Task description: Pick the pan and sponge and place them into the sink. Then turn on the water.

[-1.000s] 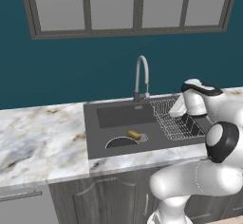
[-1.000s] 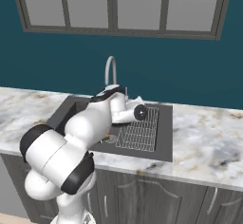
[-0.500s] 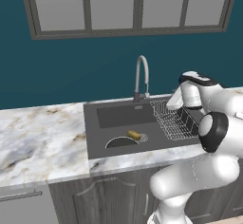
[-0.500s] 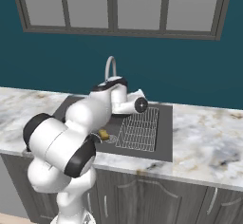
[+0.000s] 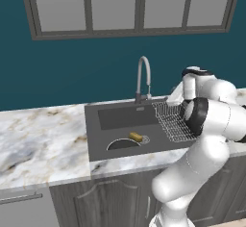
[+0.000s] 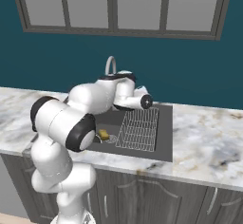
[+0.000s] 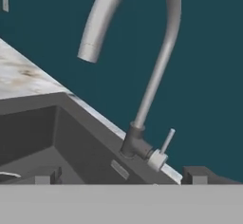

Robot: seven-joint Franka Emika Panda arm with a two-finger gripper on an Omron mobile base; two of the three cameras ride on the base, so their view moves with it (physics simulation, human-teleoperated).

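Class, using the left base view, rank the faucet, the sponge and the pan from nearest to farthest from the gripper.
1. faucet: at the back edge of the sink, just ahead of the open gripper.
2. sponge: low in the basin's front, at the pan's right edge.
3. pan: just left of the sponge, partly hidden by the sink's front wall.

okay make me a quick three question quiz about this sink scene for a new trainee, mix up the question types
1. True or false: the sponge lies inside the sink.
2. Multiple choice: The hand view looks at A) the faucet and its small lever, B) a cupboard door, C) the window.
3. Fill in: No water runs from the spout, so the tap is not yet turned ____.

Key: 1 true; 2 A; 3 on.
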